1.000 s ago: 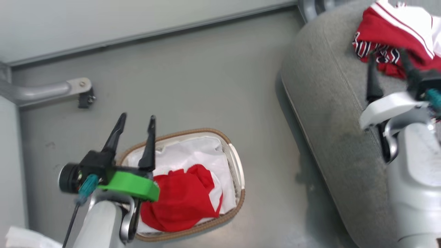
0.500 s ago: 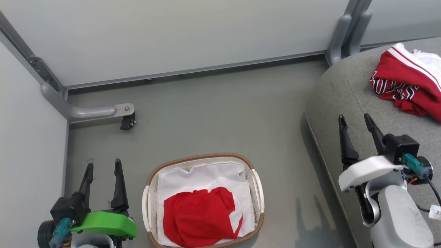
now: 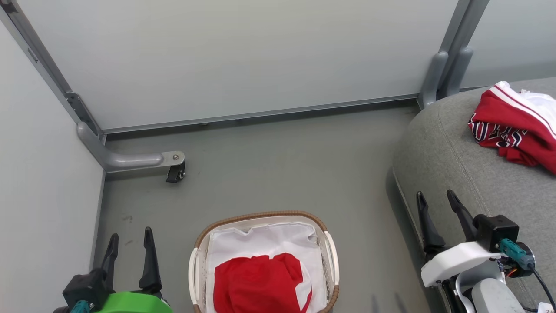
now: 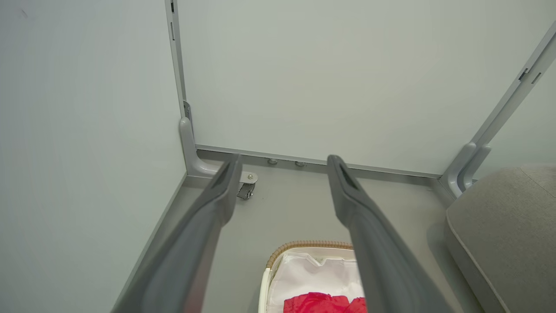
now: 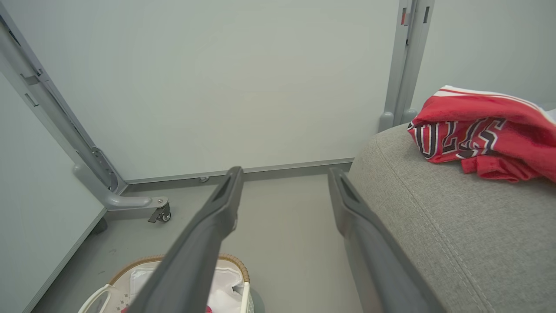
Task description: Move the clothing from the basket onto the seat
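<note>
cuts off the basket (image 3: 260, 214) and the red garment (image 3: 260, 284) at the head view's bottom edge; clips the jersey (image 3: 510, 126) at its right edge.

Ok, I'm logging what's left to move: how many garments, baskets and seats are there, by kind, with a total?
Garments: 2, a jersey on the seat and a red one in the basket.
Baskets: 1.
Seats: 1.
Total: 4.
</note>
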Tool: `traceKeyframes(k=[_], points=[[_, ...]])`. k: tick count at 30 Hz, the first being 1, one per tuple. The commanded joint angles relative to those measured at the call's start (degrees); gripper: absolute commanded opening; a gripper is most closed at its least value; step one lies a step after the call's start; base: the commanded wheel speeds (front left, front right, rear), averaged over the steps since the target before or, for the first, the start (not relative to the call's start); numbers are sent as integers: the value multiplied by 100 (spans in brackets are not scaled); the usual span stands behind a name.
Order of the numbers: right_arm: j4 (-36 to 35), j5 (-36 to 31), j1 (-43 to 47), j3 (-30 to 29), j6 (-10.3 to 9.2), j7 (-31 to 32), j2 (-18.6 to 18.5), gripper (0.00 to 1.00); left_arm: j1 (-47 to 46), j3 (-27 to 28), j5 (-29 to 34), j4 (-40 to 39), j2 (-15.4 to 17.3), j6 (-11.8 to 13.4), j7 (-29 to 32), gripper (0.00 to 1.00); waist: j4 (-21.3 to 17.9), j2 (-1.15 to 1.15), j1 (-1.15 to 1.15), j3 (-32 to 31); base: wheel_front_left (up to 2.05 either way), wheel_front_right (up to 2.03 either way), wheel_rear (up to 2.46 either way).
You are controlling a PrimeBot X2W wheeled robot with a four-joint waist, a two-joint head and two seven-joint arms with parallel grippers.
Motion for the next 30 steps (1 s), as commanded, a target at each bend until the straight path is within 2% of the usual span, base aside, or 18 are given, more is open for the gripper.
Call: traceKeyframes(k=[1, 30], points=[[-19, 13, 93, 24, -8, -13, -23, 100, 82, 6, -14, -17, 3, 39, 3, 100, -23, 0, 0, -14, 0, 0, 0], [48, 45, 2, 56, -7, -14, -23, 100, -84, -26, 107, 54, 4, -2, 3, 100, 22, 0, 0, 39, 0, 0, 0]])
